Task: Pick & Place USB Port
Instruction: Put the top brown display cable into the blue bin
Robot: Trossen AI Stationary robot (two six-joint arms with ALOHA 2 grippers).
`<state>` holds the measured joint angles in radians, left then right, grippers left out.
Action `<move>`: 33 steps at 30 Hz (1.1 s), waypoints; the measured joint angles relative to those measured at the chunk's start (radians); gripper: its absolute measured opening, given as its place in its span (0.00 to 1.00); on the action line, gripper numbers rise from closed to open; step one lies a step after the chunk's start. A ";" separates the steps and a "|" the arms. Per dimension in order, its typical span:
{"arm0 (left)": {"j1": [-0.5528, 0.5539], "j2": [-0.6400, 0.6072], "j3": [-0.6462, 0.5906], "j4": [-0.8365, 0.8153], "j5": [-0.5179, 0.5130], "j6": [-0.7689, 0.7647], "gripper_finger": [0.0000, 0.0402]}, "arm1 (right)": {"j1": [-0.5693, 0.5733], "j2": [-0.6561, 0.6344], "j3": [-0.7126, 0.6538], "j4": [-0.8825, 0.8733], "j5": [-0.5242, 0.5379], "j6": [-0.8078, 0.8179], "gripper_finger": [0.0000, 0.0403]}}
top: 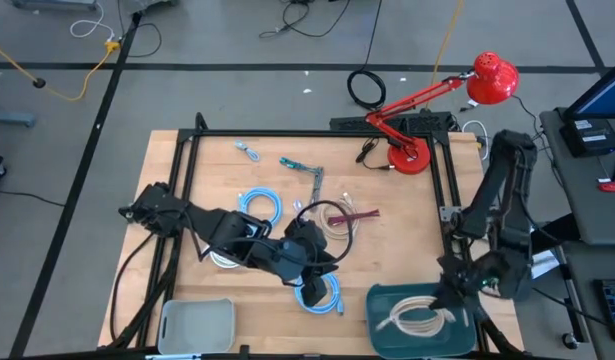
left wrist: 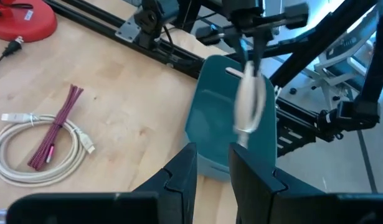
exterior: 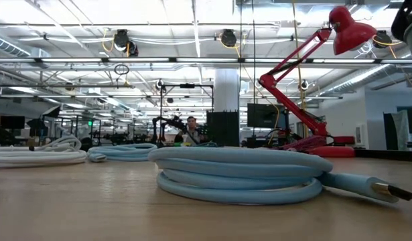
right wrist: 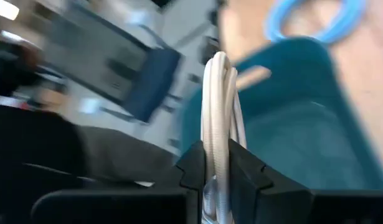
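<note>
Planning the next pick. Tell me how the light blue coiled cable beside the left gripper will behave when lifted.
The light blue coiled cable will likely sag and hang in loops, as the white coiled cable does from the right gripper. Its loose plug end may swing. It probably weighs little.

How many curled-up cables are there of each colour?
Blue coils: 2
White coils: 3
Total: 5
</note>
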<state>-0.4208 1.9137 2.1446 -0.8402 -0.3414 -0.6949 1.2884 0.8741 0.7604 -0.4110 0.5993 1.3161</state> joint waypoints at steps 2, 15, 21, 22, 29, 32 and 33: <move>0.000 0.000 -0.009 -0.001 0.000 -0.007 0.23 | 0.002 0.050 0.054 -0.136 -0.002 0.038 0.08; 0.017 -0.001 -0.012 -0.009 0.001 -0.003 0.23 | 0.018 0.370 0.210 -0.328 -0.344 0.058 0.07; 0.017 -0.001 -0.012 -0.010 0.002 -0.003 0.23 | 0.008 0.417 0.209 -0.281 -0.364 0.052 0.06; 0.017 -0.001 -0.012 -0.010 0.002 -0.001 0.23 | 0.008 0.418 0.208 -0.271 -0.366 0.050 0.07; 0.017 -0.001 -0.012 -0.010 0.001 0.001 0.23 | -0.002 0.392 0.206 -0.256 -0.318 0.063 0.33; 0.017 -0.001 -0.012 -0.009 0.000 -0.007 0.23 | -0.023 0.384 0.206 -0.263 -0.313 0.059 0.42; 0.017 -0.001 -0.012 -0.009 0.000 -0.007 0.23 | -0.029 0.380 0.206 -0.263 -0.312 0.054 0.45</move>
<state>-0.4034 1.9129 2.1327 -0.8490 -0.3415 -0.7020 1.2595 1.2541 0.9665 -0.6739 0.2874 1.3705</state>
